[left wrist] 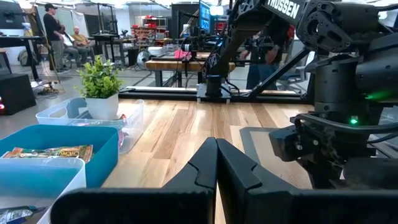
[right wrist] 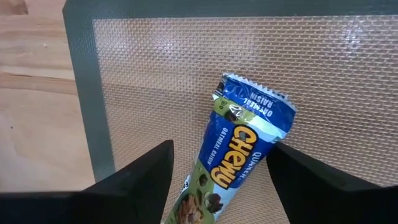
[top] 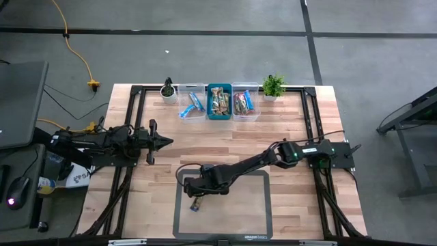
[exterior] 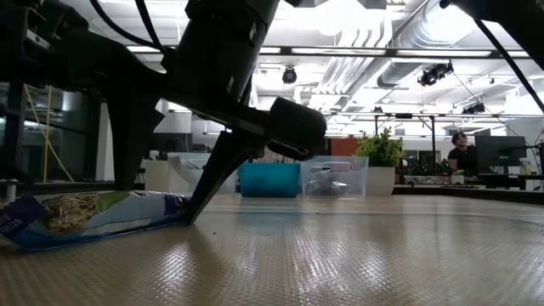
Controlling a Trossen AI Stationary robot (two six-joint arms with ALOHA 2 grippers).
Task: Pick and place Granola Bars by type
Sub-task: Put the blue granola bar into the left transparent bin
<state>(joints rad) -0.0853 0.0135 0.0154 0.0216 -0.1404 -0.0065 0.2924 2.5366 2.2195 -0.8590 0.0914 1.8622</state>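
Note:
One granola bar (right wrist: pixel 239 158) in a blue and green wrapper lies flat on the grey mat (top: pixel 239 205), also seen in the low view as the bar (exterior: pixel 85 217). My right gripper (right wrist: pixel 221 148) is open and low over it, pointing down, with one finger on each side of the bar. In the high view the right gripper (top: pixel 194 197) is over the mat's left part. My left gripper (top: pixel 167 142) is shut and waits above the table's left side, its fingers (left wrist: pixel 216 155) closed together. More bars lie in three bins at the far edge. My right gripper comes from above with its fingers across the bar. One finger (right wrist: pixel 292 171) stands close beside the wrapper's edge (right wrist: pixel 273 134) near the crimped end. I cannot tell whether it touches. The bar lies flat on the mat.
At the far edge stand a clear bin (top: pixel 192 104) with blue bars, a teal bin (top: pixel 219 102) with brown bars and a clear bin (top: pixel 245 102) with mixed bars. Small potted plants (top: pixel 168 89) (top: pixel 273 85) flank them. Bare mat lies to the bar's right.

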